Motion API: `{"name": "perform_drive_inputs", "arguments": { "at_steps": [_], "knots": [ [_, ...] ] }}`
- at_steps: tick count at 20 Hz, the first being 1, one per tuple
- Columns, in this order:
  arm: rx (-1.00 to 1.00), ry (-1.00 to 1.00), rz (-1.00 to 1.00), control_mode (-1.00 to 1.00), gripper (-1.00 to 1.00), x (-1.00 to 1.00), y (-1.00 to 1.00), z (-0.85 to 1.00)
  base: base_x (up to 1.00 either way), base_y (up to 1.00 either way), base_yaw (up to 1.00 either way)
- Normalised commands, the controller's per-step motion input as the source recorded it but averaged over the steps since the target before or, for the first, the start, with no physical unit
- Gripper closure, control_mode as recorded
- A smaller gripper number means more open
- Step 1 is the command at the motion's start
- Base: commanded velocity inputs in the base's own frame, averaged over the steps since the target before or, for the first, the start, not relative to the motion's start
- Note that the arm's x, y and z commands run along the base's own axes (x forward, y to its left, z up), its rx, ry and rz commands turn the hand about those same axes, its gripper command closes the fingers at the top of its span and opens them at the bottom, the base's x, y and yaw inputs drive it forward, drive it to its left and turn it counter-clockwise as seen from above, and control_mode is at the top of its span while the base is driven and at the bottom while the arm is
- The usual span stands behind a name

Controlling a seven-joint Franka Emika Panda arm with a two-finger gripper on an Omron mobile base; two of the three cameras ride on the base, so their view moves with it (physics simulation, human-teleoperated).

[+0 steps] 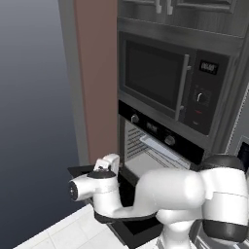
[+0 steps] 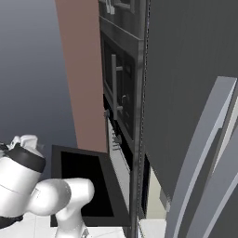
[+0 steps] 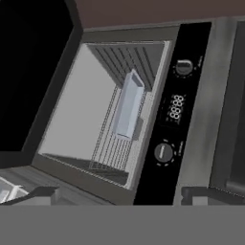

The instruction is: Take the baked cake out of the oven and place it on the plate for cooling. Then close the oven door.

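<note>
The oven (image 3: 174, 110) stands open, its black panel carrying two round knobs and a small digital display. The oven door (image 3: 28, 72) is folded down flat, a black panel that also lies under my arm as the oven door (image 2: 83, 183). Inside the pale cavity, a light grey shallow pan (image 3: 128, 105) rests on a wire rack (image 3: 112, 143); I cannot make out the cake itself. The plate is out of view. My gripper (image 3: 119, 194) hangs open in front of the cavity, above the lowered door, with nothing between its fingers. My gripper (image 1: 108, 163) is left of the oven (image 1: 146, 155).
A microwave (image 1: 165, 82) with a vertical handle sits directly above the oven. A brown wall panel (image 1: 97, 73) flanks the cabinet column on the left. A tall grey fridge door (image 2: 195, 139) with long handles stands to the right. Pale floor tiles (image 1: 63, 233) lie below.
</note>
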Motion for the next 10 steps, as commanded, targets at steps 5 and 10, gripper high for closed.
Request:
{"name": "perform_drive_inputs", "arguments": {
  "at_steps": [5, 10],
  "knots": [
    [-0.01, 0.23, 0.0, -1.0, -1.0, 0.0, 0.81, -0.85, 0.0, 0.0, 0.0],
    [0.0, 0.19, 0.0, -1.0, -1.0, -0.06, 0.82, -0.79, 0.0, 0.0, 0.0]
  ]
}}
